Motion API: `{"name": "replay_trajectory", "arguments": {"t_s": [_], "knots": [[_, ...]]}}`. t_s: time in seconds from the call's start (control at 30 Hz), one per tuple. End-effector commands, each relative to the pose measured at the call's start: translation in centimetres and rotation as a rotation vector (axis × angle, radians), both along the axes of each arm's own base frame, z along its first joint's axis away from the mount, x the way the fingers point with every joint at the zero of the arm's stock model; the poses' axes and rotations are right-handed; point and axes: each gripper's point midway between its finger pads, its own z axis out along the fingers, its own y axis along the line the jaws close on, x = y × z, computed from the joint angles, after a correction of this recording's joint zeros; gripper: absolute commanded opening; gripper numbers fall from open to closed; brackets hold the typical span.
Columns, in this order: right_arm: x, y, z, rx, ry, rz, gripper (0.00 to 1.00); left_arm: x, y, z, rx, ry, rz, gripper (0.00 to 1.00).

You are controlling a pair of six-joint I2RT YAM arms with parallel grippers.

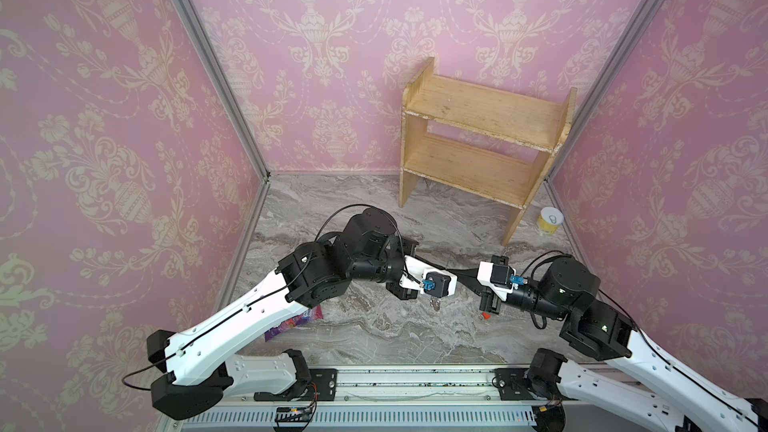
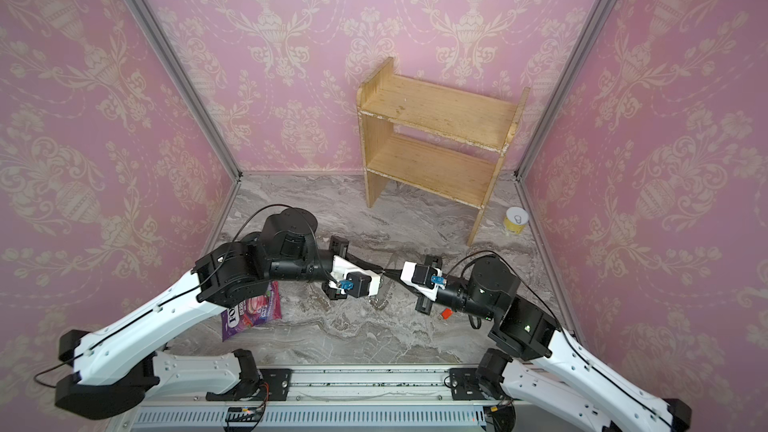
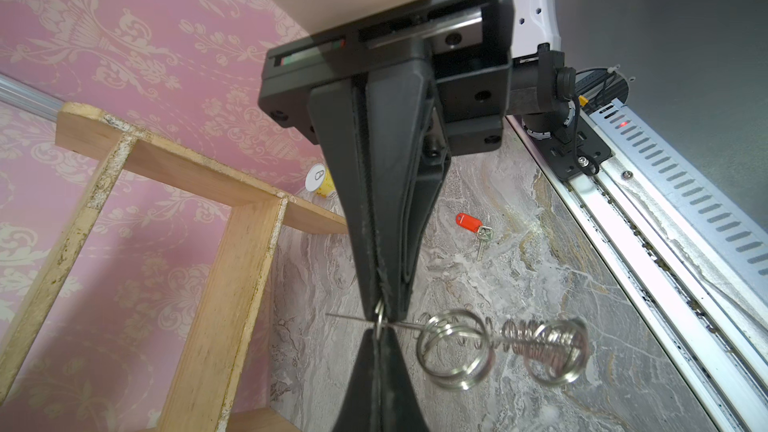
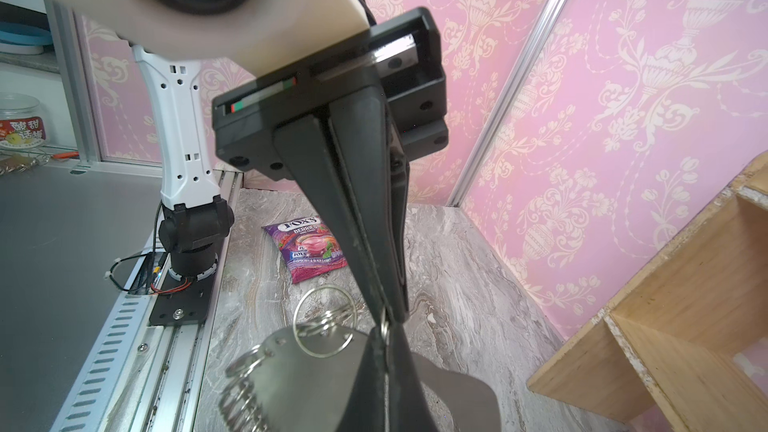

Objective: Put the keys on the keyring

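**Keyring** [image 4: 316,384]: flat band, its edge lined with silver split rings. It is held above the marble-patterned table [image 1: 374,326] near the centre of the workspace. One split ring is pinched, and the remaining rings hang to one side of that point, while the band reaches out on both sides. In a top view the dangling rings show just below the meeting grippers [image 2: 380,301].

**Left gripper** [image 4: 388,309]: fingers pressed together, clamping the pinched ring of the keyring at their tips. It reaches in toward the centre.

**Right gripper** [image 3: 380,307]: fingers likewise closed on the same ring. It meets the left gripper tip to tip, so both ends grip one spot.

**Key** [image 3: 482,238]: small and silver, joined to an oblong red-orange tag [image 3: 471,220]. It lies flat on the table on the right arm's side, close below the right gripper in both top views. It is apart from the keyring and held by neither gripper. Only the tag is plain in a top view [image 2: 446,313].

**Wooden shelf** [image 1: 478,139]: two tiers, upright, at the back against the pink wall.

**Yellow can** [image 1: 549,220]: upright, pull-tab lid, just beside the shelf's right leg.

**Candy bag** [image 4: 309,251]: purple Fox's Berries packet, flat on the table and partly under the left arm.
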Motion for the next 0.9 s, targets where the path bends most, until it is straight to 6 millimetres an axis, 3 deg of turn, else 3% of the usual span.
{"name": "replay_trajectory", "arguments": {"t_s": [0.0,0.57,0.87], "knots": [[-0.5,-0.2,0.8,0.047,0.019,0.011,0.0,-0.8,0.1,1.9,-0.069,-0.031,-0.025,0.03],[-1.0,-0.5,1.7,0.074,0.007,0.023,0.0,-0.4,0.1,1.1,-0.07,-0.021,-0.002,0.23],[-1.4,-0.7,2.2,0.095,-0.006,0.036,0.0,-0.4,-0.4,0.8,-0.099,0.008,0.0,0.23]]}}
